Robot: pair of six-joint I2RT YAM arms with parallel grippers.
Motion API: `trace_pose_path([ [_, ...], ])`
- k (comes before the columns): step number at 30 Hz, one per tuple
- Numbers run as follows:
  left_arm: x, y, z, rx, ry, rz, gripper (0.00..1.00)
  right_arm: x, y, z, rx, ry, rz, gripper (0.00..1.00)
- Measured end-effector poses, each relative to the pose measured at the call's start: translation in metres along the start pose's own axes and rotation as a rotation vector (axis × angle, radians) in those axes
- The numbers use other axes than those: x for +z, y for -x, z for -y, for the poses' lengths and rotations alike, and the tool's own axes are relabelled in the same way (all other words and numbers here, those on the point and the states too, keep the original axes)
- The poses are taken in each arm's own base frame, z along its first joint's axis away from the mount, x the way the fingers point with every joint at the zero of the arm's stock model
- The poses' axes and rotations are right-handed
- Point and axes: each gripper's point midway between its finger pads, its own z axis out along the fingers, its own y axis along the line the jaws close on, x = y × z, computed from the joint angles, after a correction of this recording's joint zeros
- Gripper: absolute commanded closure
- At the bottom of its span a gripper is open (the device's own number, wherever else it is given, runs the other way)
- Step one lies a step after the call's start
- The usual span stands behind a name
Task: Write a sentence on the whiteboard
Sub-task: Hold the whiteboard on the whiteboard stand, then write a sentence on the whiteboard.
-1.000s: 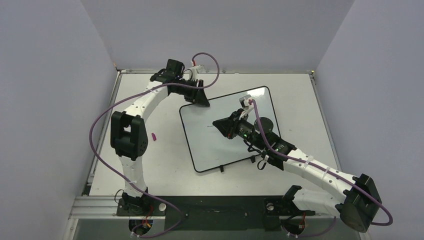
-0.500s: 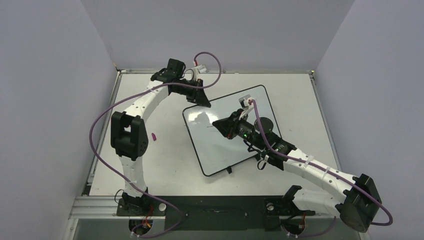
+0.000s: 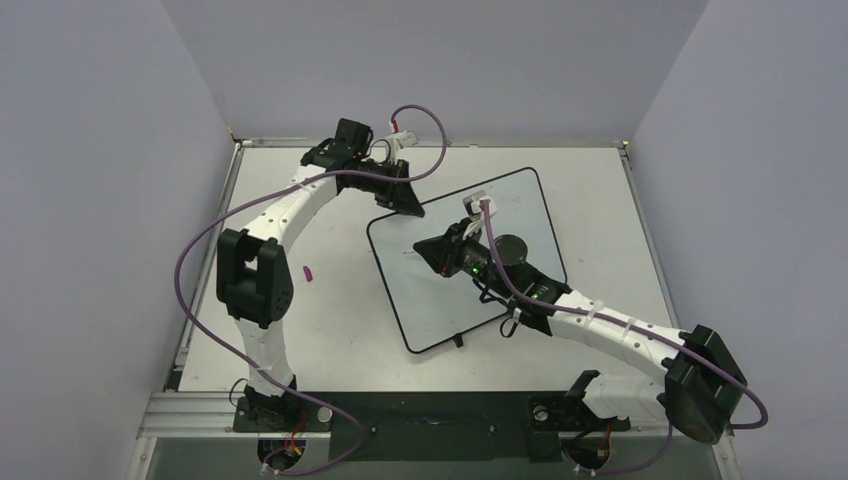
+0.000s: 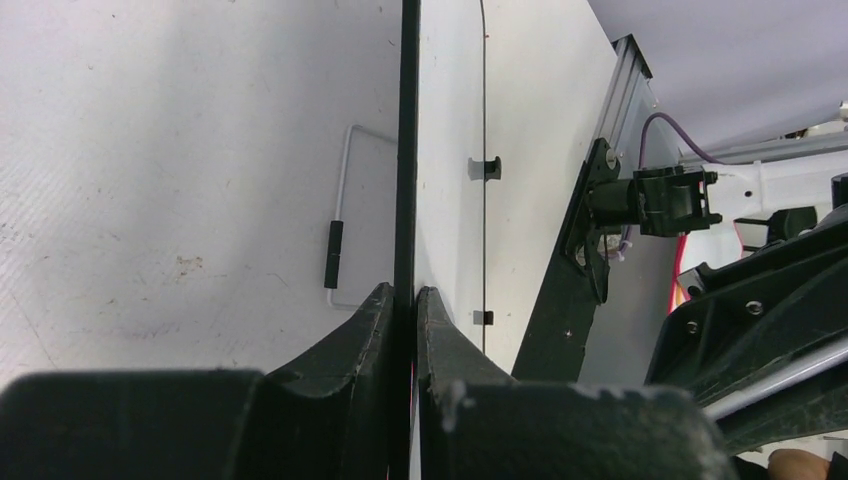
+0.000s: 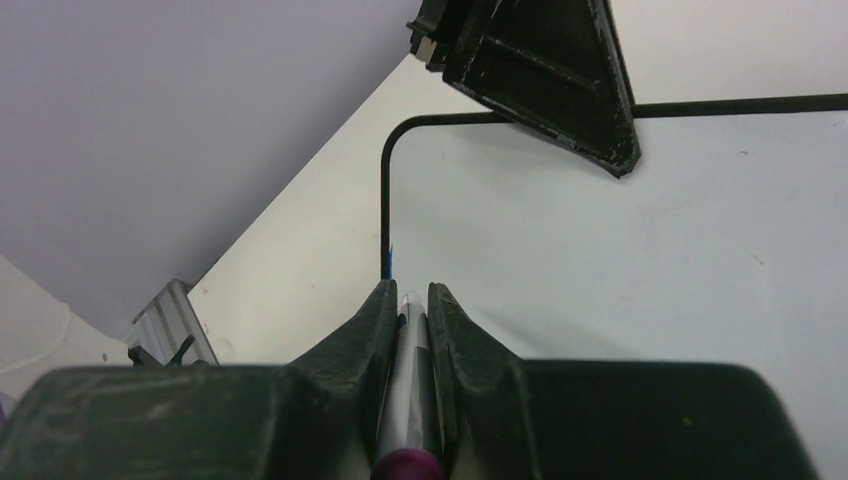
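The whiteboard [image 3: 520,215] lies tilted on the table, glossy white with a thin black frame. My left gripper [image 3: 405,205] is shut on its far left corner. In the left wrist view both fingers [image 4: 375,320] pinch the board's black edge [image 4: 407,150]. My right gripper [image 3: 420,248] hovers over the board's left part, shut on a white marker [image 5: 410,390] with a magenta end. In the right wrist view the whiteboard [image 5: 650,250] shows blank, with the left gripper [image 5: 560,80] at its corner. The sentence is not visible on the board.
A small pink cap [image 3: 308,272] lies on the table left of the board. Two black tabs [image 3: 458,340] stick out from the board's near edge. A bent wire stand [image 4: 340,220] shows beside the board's edge. Grey walls and metal rails [image 3: 430,143] border the table.
The left gripper has closed on the board's corner and the board has swung and shifted slightly right. The right arm has moved left over the board with the marker.
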Motion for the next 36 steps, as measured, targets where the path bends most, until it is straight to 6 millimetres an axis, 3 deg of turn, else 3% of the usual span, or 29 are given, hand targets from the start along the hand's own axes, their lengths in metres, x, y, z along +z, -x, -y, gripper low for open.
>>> trace_pose_path([
  [8, -0.005, -0.007, 0.011, 0.115, 0.001, 0.036, 1.00, 0.003, 0.022, -0.003, -0.010, -0.011, 0.124, 1.00],
  [22, 0.003, -0.004, 0.018, 0.215, 0.043, 0.066, 1.00, 0.013, 0.007, 0.002, -0.052, -0.054, 0.128, 1.00],
  [36, 0.005, -0.002, 0.020, 0.244, 0.073, 0.069, 1.00, 0.020, -0.004, 0.025, -0.072, -0.172, 0.127, 1.00],
])
